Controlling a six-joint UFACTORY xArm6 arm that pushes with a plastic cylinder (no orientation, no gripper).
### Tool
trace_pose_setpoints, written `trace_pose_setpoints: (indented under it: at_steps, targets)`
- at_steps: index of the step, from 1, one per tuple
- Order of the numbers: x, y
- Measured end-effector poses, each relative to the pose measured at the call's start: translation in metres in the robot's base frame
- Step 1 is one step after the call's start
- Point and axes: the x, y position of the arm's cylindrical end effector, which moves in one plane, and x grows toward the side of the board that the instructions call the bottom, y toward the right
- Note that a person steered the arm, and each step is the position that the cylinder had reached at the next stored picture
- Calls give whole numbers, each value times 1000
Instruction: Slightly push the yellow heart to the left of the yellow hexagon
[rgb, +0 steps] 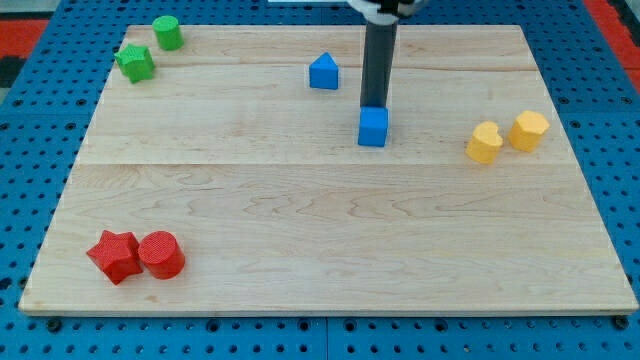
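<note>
**Tip parked at the blue cube, yellow heart well off to the view's right**

Nearest the view's bottom, at the left corner of the wooden board (330, 250), a red star-like block (113, 255) and a red cylinder (161, 254) sat touching each other, far from anything the task concerned.

Farther up, about mid-board, the yellow heart (484, 142) lay near the right edge, with the yellow hexagon (528, 131) just beside it on its right and slightly higher in the view. The two looked almost in contact; whether a gap remained could not be told.

My tip (373, 106) stood at the upper edge of the blue cube (373, 127), seemingly touching or just behind it. The rod had no jaws, so it grasped nothing and could only push.

The coming move turned on one relation: the heart lay well apart from the tip, to the view's right and a little lower. Since the heart already sat on the hexagon's left, a slight leftward nudge would probably call for the tip to travel right, skirt the cube, and approach the heart from its right side, in the narrow space by the hexagon. Disturbing the hexagon seemed the main risk.

Beyond, a blue house-shaped block (323, 72) sat left of the rod. At the far top left were a green star-like block (135, 63) and a green cylinder (167, 32).
</note>
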Motion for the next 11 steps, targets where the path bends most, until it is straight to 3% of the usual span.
trace_pose_setpoints:
  at_steps: [1,2,3,4,5,6,7,9,11]
  targets:
    - [7,7]
    - [11,67]
    - [36,62]
    - [93,80]
    - [121,114]
    - [108,175]
    - [71,195]
    - [76,126]
    - [73,123]
